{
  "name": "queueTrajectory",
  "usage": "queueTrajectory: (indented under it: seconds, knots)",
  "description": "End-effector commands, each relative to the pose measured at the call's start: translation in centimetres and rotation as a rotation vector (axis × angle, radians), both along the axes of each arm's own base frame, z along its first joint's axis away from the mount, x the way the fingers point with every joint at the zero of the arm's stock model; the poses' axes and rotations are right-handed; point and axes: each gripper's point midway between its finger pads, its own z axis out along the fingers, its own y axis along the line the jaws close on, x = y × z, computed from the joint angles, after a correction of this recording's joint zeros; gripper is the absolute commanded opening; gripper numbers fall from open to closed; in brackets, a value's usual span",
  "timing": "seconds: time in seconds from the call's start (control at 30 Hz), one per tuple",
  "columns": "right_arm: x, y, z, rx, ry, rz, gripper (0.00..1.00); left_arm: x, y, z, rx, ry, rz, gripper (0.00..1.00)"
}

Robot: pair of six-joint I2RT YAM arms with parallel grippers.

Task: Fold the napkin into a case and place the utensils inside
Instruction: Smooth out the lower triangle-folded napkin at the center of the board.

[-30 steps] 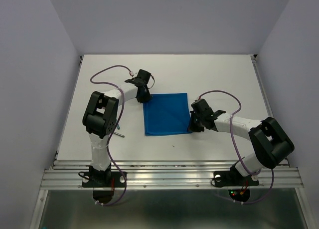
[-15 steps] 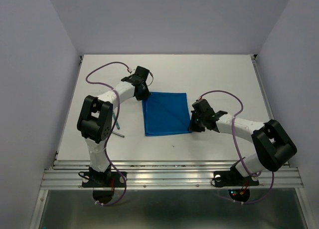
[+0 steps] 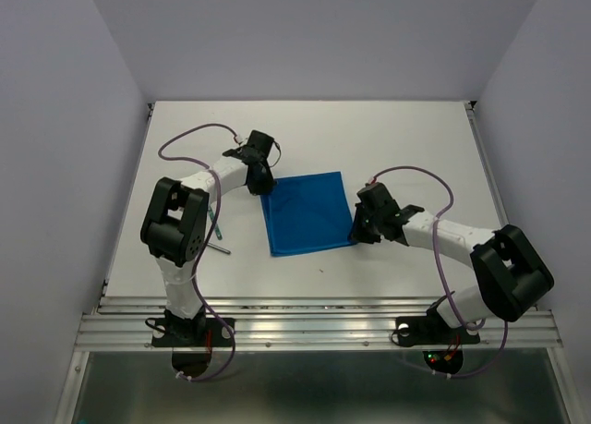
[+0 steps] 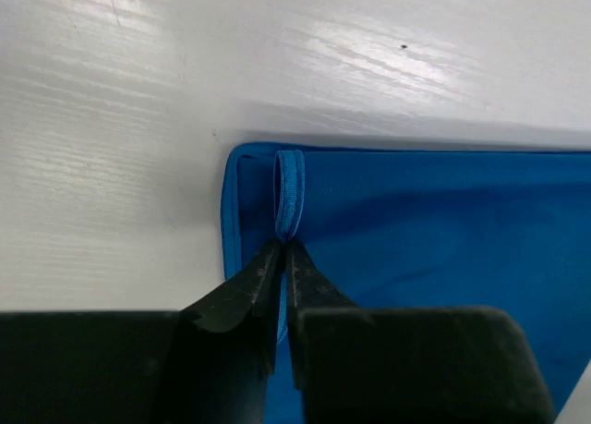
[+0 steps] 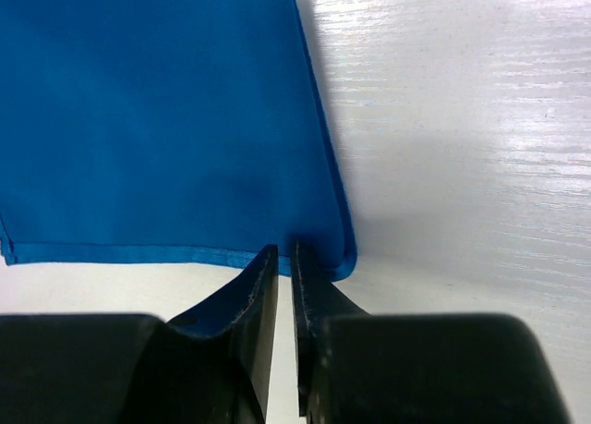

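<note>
**Jaws at two corners of the blue napkin**

The left jaws are closed tight on the napkin [image 3: 307,213], their black, wedge-shaped fingertips [image 4: 261,274] nipping its stitched hem. Just ahead of the tips the pinched hem stands up in a small narrow loop [image 4: 288,188], close to a rounded corner of the cloth.

The right jaws show only a thin slit between their dark, matte fingertips [image 5: 259,284]. The tips sit at the napkin's bordered edge, just beside another rounded corner. Whether any cloth is caught in that slit cannot be told.

The napkin lies flat on the bench [image 3: 406,138], spread between the two pairs of jaws. It is a bright blue, plain, soft cloth, roughly square and turned slightly askew. A narrow sewn border runs along its edges, and one faint diagonal crease crosses it. Near the right jaws its surface is smooth, with darker shading.

The bench is white and glossy, with a fine streaked grain that catches the light.

Well away from the left jaws, beside that arm's elbow, lie a slim grey metal utensil [image 3: 223,249] and a thin teal-green one [image 3: 218,221], both partly hidden.
</note>
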Motion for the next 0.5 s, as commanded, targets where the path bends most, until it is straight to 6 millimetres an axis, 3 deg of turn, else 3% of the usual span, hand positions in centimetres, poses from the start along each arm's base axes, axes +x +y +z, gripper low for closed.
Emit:
queueTrajectory:
  seconds: [0.0, 0.03, 0.07, 0.1, 0.13, 0.3, 0.47]
  knots:
    - [0.6, -0.4, 1.3, 0.0, -0.042, -0.031, 0.19, -0.3, 0.5, -1.2, 0.022, 0.028, 0.003, 0.2]
    - [0.6, -0.5, 1.5, -0.001, -0.049, -0.032, 0.2, -0.3, 0.6, -1.0, 0.023, 0.023, 0.011, 0.43]
    - [0.7, -0.6, 1.7, -0.004, -0.056, -0.035, 0.2, -0.4, 0.7, -0.8, 0.024, 0.018, 0.014, 0.51]
    - [0.6, -0.8, 1.6, -0.008, -0.055, -0.038, 0.22, -0.4, 0.9, -0.6, 0.029, 0.01, 0.02, 0.73]
    - [0.7, -0.8, 1.7, -0.01, -0.06, -0.04, 0.22, -0.5, 1.0, -0.2, 0.027, 0.0, 0.027, 0.8]
    - [0.9, -0.6, 1.9, -0.008, -0.061, -0.036, 0.24, -0.1, 1.2, 0.3, 0.018, -0.027, 0.046, 0.75]
    - [1.0, -0.4, 2.2, -0.003, -0.062, -0.033, 0.25, 0.4, 1.4, -0.4, 0.013, -0.024, 0.066, 0.59]
